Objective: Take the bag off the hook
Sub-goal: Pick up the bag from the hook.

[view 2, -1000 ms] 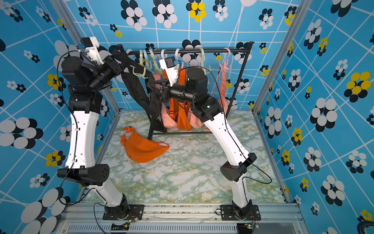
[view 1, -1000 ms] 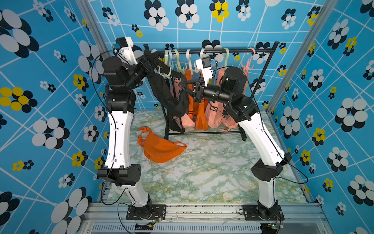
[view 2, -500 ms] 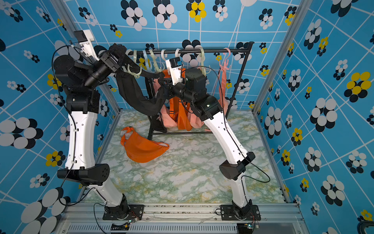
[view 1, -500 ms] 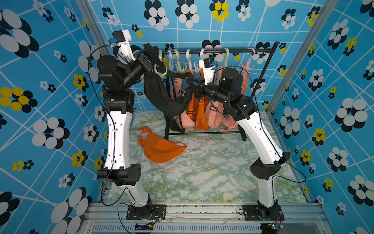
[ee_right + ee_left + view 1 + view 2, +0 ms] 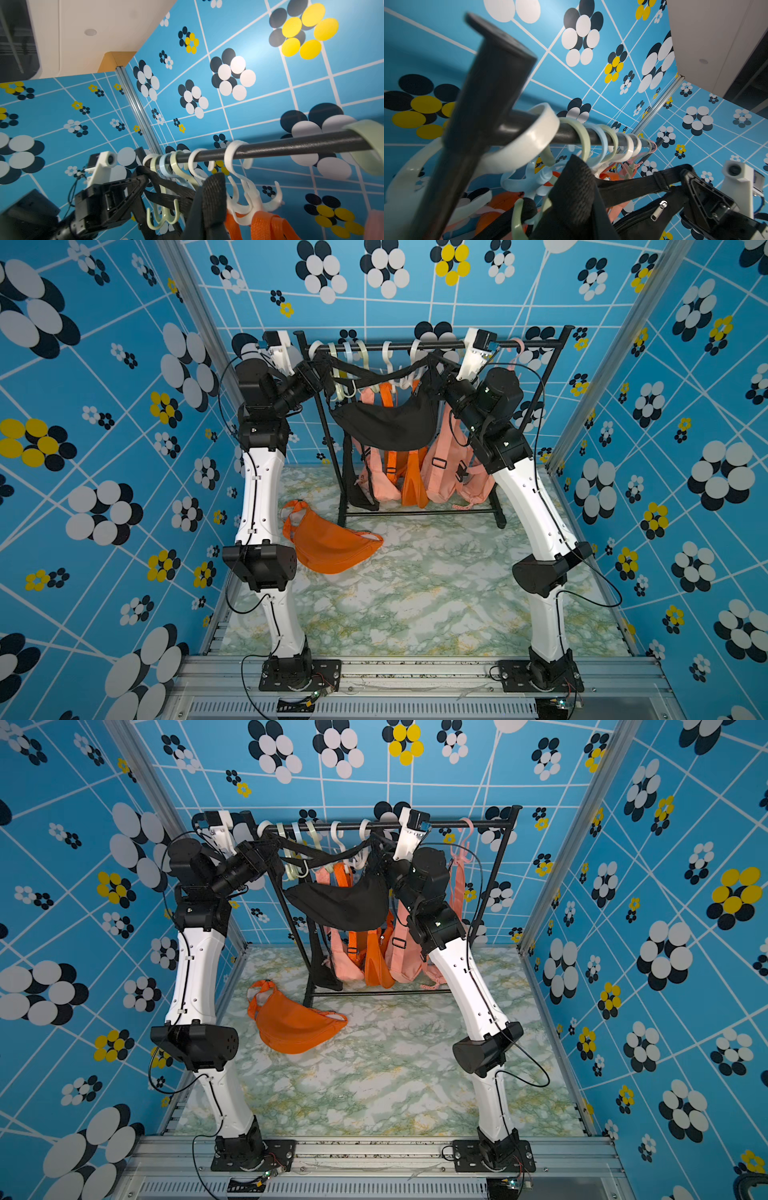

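Note:
The black bag (image 5: pixel 386 427) (image 5: pixel 340 907) hangs like a hammock in front of the rack's rail (image 5: pixel 436 346). Its strap (image 5: pixel 629 187) is stretched between my two grippers. My left gripper (image 5: pixel 320 372) (image 5: pixel 270 853) is shut on the strap's left end, just under the rail. My right gripper (image 5: pixel 434 373) (image 5: pixel 380 857) is shut on the strap at the bag's right end. A pale green hook (image 5: pixel 162 216) hangs right beside the strap; I cannot tell whether the strap still rests on it. Black webbing lies against each textured finger pad (image 5: pixel 573 187) (image 5: pixel 214 197).
Several S-hooks (image 5: pixel 388 354) ride the rail. Pink and orange bags (image 5: pixel 444 464) and another black one (image 5: pixel 357 485) hang behind. An orange bag (image 5: pixel 328 543) lies on the marble floor at front left. Rack posts (image 5: pixel 328 439) and patterned walls stand close.
The bag hung long from the left gripper a second ago; now the left gripper has come down, the right has risen, and they have spread apart, pulling it up level between them.

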Controlling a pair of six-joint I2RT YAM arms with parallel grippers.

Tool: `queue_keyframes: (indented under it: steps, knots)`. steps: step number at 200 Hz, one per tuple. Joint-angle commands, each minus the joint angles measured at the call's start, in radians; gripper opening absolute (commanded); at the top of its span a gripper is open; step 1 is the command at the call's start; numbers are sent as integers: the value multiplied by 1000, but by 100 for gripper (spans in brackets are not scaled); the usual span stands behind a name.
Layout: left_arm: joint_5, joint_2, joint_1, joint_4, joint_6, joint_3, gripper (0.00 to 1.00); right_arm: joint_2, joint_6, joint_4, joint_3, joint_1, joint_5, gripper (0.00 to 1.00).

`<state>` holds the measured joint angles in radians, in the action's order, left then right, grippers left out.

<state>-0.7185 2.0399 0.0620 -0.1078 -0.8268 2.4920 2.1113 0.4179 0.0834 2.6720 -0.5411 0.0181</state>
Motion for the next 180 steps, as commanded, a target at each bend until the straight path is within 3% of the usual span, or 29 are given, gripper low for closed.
queue_keyframes:
  steps: [1, 71, 111, 140, 180]
  knots:
    - [-15, 18, 22, 53, -51, 85, 12, -20, 25, -129, 38, -14, 77, 0]
    - [34, 4, 28, 84, -79, 157, 12, -46, -16, -110, 38, -76, 250, 0]
    - [-36, -67, 28, 127, -137, 117, 8, -123, -62, -20, -34, -118, 344, 0]
    - [-34, -279, 27, 214, -96, -193, 8, -236, -193, 70, -190, -182, 345, 0]
    - [128, -684, 28, 152, 130, -650, 10, -380, -317, 129, -452, -275, 351, 0]
